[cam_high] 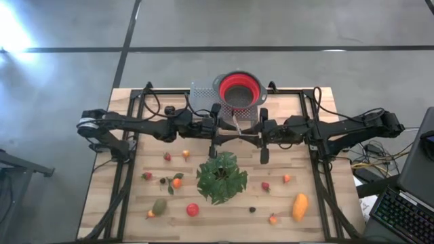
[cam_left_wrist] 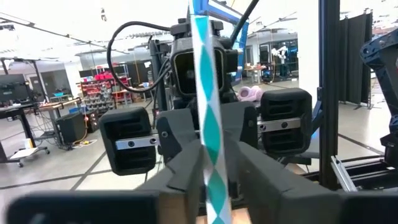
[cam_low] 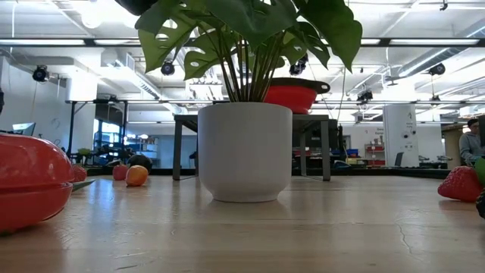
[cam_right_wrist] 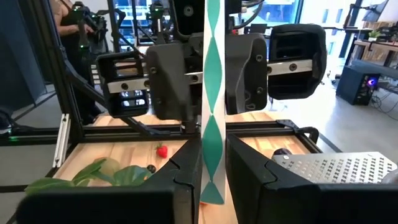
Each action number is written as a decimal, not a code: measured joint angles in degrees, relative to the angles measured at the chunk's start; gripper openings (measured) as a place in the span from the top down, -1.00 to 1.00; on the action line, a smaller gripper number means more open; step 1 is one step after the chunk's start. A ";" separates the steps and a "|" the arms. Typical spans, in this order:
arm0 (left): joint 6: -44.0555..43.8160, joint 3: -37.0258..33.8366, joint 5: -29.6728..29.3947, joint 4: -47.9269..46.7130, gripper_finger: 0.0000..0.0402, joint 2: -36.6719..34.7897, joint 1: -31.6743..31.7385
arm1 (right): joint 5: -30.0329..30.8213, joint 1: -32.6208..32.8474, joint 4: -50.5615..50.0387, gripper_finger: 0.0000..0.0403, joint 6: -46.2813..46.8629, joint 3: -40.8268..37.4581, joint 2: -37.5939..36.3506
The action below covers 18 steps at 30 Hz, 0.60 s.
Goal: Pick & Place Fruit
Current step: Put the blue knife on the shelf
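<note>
Across the near half of the counter [cam_high: 298,112], around the potted plant [cam_high: 222,177]: the fruit, many small toy pieces, none held.

- Appearance: red strawberry [cam_high: 167,156]; round orange [cam_high: 177,182]; olive-green pear [cam_high: 159,206]; red round piece [cam_high: 193,209]; dark purple berry [cam_high: 252,209]; yellow-orange oblong piece [cam_high: 299,207]. Glossy, each far smaller than the red colander [cam_high: 239,89] at the far edge.
- Handling, judged: light, hard-shelled and smooth. Round pieces are likely to roll or squirt out of a grip. Take each across its widest middle, and the oblong piece across its short axis.
- Left end effector [cam_left_wrist: 208,155]: raised between colander and plant, well above the fruit, fingers drawn in on a teal-and-white striped strip [cam_left_wrist: 205,93].
- Right end effector [cam_right_wrist: 211,158]: facing the left one, pinching the same kind of strip.
</note>
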 joint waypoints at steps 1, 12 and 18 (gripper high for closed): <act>-0.03 0.00 0.01 0.00 0.64 0.00 0.05 | -0.09 0.01 -0.01 0.75 -0.01 0.00 0.00; -1.81 -0.02 0.33 -0.02 0.82 0.00 0.24 | -0.22 0.01 -0.07 0.69 0.07 -0.07 0.00; -2.14 -0.04 0.37 -0.63 0.80 0.00 0.74 | 0.35 -0.03 -1.11 0.57 0.74 0.23 -0.02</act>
